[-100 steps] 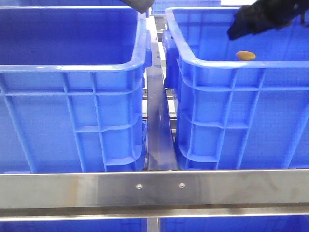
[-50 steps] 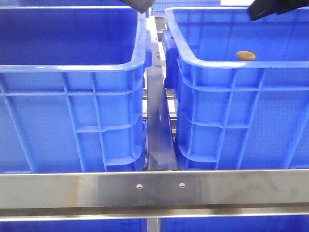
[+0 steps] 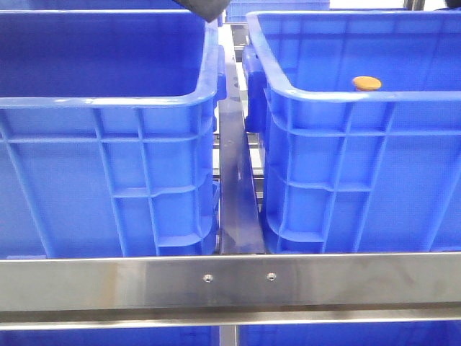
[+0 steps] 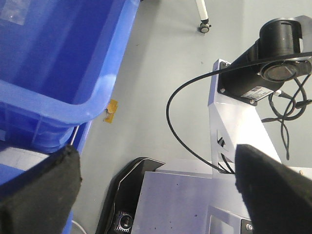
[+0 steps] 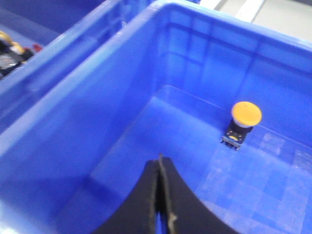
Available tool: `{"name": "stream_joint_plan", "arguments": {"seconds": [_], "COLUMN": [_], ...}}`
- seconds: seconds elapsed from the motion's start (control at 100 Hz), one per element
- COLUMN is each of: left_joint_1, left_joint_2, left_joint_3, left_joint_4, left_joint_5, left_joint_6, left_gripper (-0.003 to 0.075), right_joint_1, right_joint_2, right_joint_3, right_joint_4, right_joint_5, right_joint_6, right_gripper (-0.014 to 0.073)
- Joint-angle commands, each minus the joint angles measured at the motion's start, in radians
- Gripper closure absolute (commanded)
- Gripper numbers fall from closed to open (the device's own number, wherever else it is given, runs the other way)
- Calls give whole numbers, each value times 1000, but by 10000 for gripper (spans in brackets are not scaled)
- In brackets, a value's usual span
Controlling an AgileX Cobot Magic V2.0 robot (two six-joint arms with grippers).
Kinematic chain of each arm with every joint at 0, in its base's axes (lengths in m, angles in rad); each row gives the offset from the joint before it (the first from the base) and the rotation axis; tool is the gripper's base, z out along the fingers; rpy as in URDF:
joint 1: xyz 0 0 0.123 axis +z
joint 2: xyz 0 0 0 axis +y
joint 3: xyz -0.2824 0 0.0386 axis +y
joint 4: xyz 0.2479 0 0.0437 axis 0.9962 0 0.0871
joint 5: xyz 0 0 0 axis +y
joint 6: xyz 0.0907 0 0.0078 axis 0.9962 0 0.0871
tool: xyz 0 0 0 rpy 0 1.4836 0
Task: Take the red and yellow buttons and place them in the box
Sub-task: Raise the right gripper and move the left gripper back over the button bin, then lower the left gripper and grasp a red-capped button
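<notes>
The yellow button (image 5: 245, 113) sat inside the box (image 5: 73, 146). It looked small, hard, light; best pinched under its cap. The right claw (image 5: 160, 204) was pressed together, the left claw (image 4: 151, 190) spread.

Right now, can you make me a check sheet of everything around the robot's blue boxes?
Surface: steel frame rail in front of two large bright blue plastic crates.
Job's things: yellow-orange round domed button on right crate's floor; red button not seen.
Clutter: small parts in neighbouring crate, blurred.
Grippers: left gripper open, empty; right gripper shut, empty, above the crate floor.
Cables: black cable looping beside the robot base.
Surroundings: grey floor, caster wheel.
</notes>
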Motion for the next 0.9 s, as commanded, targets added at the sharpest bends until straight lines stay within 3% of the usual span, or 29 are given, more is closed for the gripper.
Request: {"name": "stream_joint_plan", "arguments": {"seconds": [0.0, 0.32, 0.54, 0.68, 0.89], "left_joint_1": [-7, -7, -7, -5, 51], "left_joint_2": [-40, -40, -40, -40, -40], "left_joint_3": [-36, -36, -36, -74, -153], "left_joint_4": [-55, -55, -38, 79, 350], "left_joint_5": [29, 24, -11, -65, -188], "left_joint_6": [2, 2, 2, -34, -276], "left_gripper": [113, 113, 113, 115, 115], "right_joint_1": [-9, -9, -9, -9, -9], "right_joint_2": [-91, -420, -534, -537, -537], "right_joint_3": [15, 190, 264, 270, 270], "right_joint_4": [27, 27, 27, 27, 27], "right_joint_5": [3, 97, 108, 103, 97], "right_joint_6": [-10, -10, -10, -10, -10], "right_gripper": [651, 651, 651, 651, 651]}}
